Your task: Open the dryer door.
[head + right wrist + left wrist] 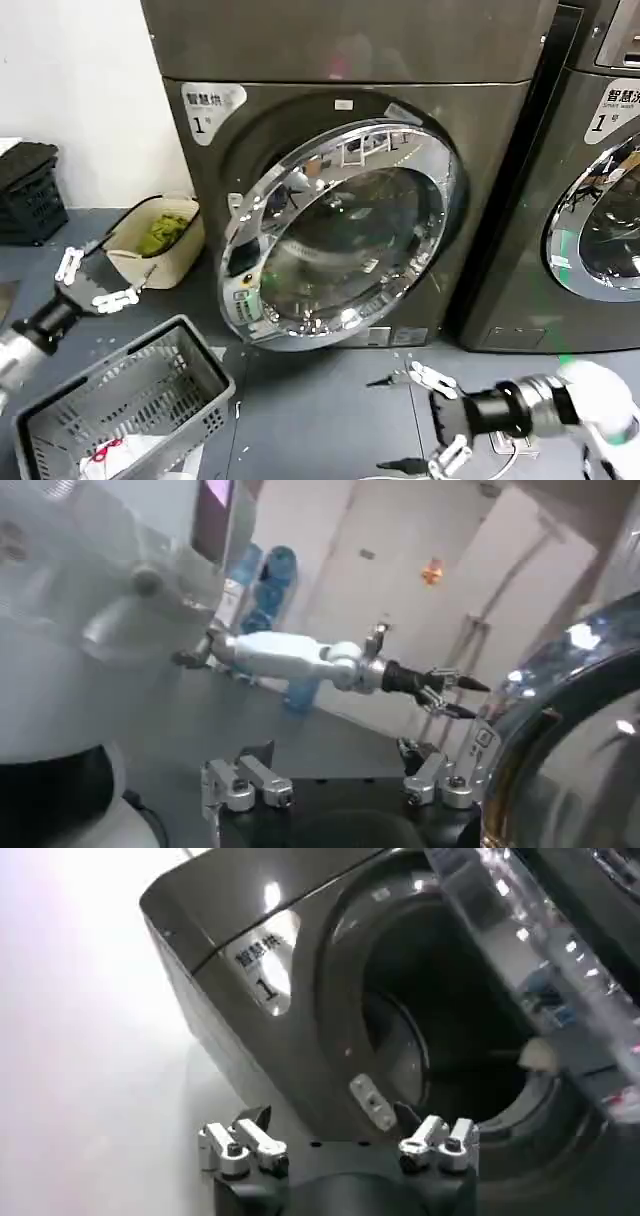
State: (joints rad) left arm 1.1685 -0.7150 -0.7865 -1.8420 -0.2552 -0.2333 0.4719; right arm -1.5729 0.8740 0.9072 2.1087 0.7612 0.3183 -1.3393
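- Left gripper [97, 281]: jaws spread, nothing held; hung left of the dryer, near the open side of the door.
- Right gripper [420, 422]: jaws spread, empty; held low, below the dryer front.
- Dryer door [340, 235]: swung partly off the drum opening [450, 1038], chrome rim untouched.
- Step judged: door partly open; further outward swing needed next.

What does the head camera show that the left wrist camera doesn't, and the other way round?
Head view alone: the grey basket, the beige bin, the second machine, and the open right gripper low by the floor. Left wrist view alone: the dark drum opening behind the door. Both: the dryer's "1" label, the partly open door's chrome rim and the open left gripper.
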